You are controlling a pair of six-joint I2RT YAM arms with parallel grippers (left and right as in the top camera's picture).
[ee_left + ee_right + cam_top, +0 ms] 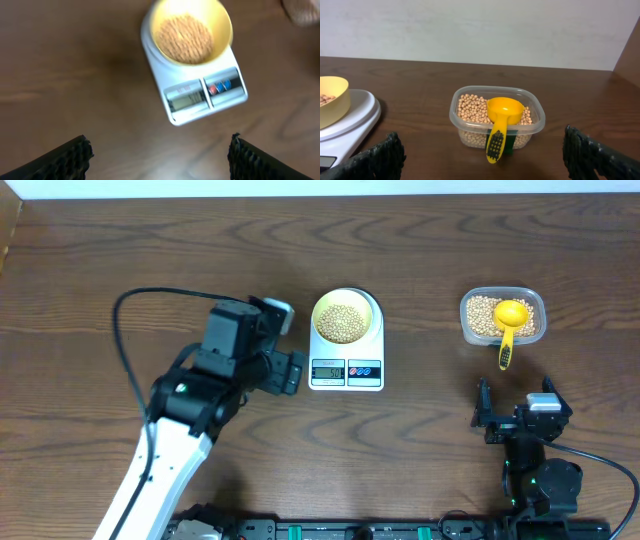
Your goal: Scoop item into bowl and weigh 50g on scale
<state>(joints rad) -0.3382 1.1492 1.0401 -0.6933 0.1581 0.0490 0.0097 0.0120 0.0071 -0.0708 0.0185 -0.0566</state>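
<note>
Overhead, you have the table (100, 260) with the left gripper (160, 150) out over its left half and the right gripper (515, 395) low by the near edge on the right. Both sets of jaws stand wide and hold nothing.

The scale (375, 350) sits mid-table, just beside the left gripper and straight ahead of its jaws, with its display (328, 370) turned toward the near edge. The digits read 50.

The clear tub (464, 315) lies toward the far right, directly ahead of the right gripper, which is the nearer one. The pale-yellow bowl (372, 305) rests on the far end of the scale, with a shallow layer of round tan beans (341, 322) across its bottom.

The yellow scoop (510, 315) lies cup-up in the tub on more beans. Its handle hangs over the tub's near rim, long axis pointing back at the right jaws. If the weight needs trimming, I'd judge that's your grasp.
</note>
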